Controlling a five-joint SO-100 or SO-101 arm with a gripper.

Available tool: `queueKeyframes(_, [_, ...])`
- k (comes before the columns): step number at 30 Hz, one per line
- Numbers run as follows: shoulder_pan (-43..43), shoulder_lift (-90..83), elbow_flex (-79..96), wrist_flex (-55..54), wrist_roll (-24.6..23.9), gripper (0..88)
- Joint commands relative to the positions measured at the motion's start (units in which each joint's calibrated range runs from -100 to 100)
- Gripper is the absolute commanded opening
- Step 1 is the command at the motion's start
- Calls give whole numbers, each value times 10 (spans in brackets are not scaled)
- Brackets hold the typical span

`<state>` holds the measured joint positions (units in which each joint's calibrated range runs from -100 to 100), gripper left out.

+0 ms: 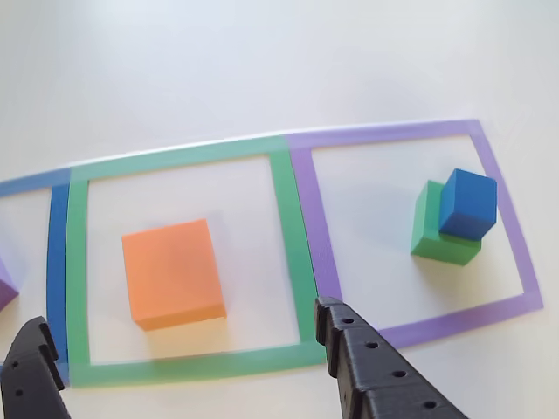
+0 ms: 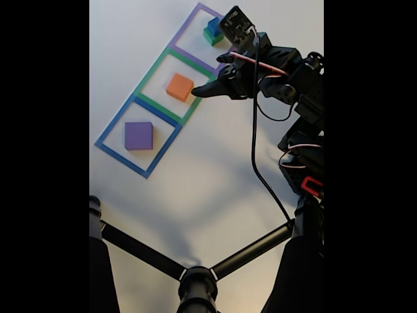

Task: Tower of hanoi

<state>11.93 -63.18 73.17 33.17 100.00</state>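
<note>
Gripper (image 1: pixel 179 349) fingers spread, holding nothing; purple block (image 1: pixel 5 284) cut off at frame edge.

Purple block (image 1: pixel 4 286) cut by the left edge — hand (image 1: pixel 183 349) fingers cropped below.

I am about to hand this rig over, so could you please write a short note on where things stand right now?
Gripper: open, empty, above the table near the orange block.
Orange block: alone in the green tape square.
Blue cube: stacked on the green block in the purple tape square.
Purple block: alone in the blue tape square.
Done: the tower is split across all three squares.
Left: probably rebuild the whole stack in one square; the gripper looks lined up for the orange block.
</note>
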Motion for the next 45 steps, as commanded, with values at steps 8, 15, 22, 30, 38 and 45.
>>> queueKeyframes(8, [1,173,147,-411,0,404])
queueKeyframes(15, [-2,322,164,-591,0,419])
queueKeyframes(22, [-12,453,157,-738,0,430])
queueKeyframes(30, [-23,577,118,-844,0,417])
queueKeyframes(38, [-23,676,94,-921,0,414])
queueKeyframes(45, [-22,722,87,-955,0,411])
